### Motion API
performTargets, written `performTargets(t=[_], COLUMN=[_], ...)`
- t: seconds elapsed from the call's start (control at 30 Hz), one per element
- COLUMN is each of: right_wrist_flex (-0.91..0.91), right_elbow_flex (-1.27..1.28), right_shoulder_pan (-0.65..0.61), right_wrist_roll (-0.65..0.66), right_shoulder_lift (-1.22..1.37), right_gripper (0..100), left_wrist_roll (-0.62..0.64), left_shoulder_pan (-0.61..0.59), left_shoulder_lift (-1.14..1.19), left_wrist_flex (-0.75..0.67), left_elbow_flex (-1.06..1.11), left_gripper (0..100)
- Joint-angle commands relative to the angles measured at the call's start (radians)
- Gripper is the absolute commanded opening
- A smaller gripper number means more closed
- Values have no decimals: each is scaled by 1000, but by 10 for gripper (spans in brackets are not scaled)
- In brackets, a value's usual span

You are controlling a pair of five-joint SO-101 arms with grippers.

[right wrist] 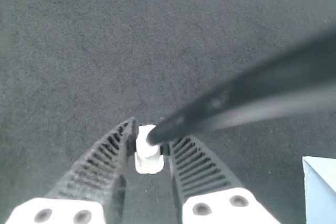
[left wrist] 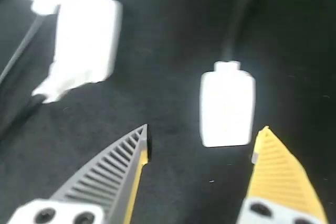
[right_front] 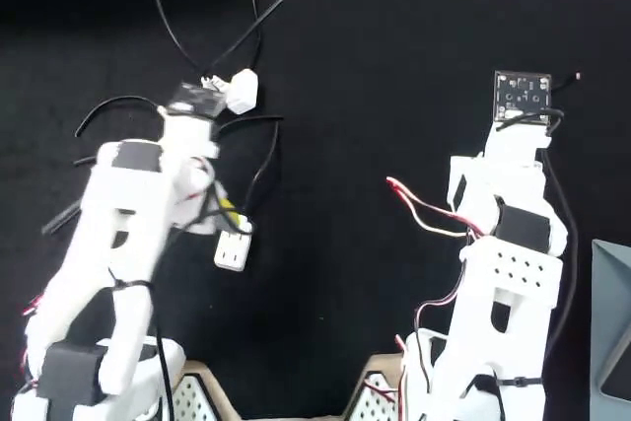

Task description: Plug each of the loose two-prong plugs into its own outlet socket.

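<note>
While the left gripper [left wrist: 205, 132] hangs spread wide, with a white outlet socket at centre right of its view just ahead of the fingertips, it should centre on the socket's body before closing. The right gripper [right wrist: 148, 140] is clenched on a plug [right wrist: 147, 157], lower centre

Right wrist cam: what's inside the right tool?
A small white plug, pinched in the right tool, with a black cable running off it. The cable and fingers cover its prongs, so those cannot be seen.
</note>
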Motion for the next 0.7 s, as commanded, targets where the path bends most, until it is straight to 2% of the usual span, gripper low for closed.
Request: performTargets(t=[0.0, 0.23, 0.33, 0.5, 0.67], right_wrist_flex=[-12, -14, -14, -15, -14], right_elbow_flex=[-4, 5, 5, 5, 5], right_shoulder_pan=[-15, -15, -15, -15, -15], right_wrist_roll=[-5, -5, -5, -5, -5], right_shoulder_lift=[-5, -5, -5, -5, -5], right_gripper=[12, 12, 12, 12, 12], left_wrist_roll=[35, 26, -5, -146, -256], left_shoulder_pan=[77, 105, 114, 113, 114], left_shoulder_lift=[-8, -6, -6, -6, -6], left_wrist_flex=[-81, -321, -341, -347, -379], left_elbow_flex=[71, 302, 340, 325, 289], left_gripper=[317, 317, 308, 192, 150])
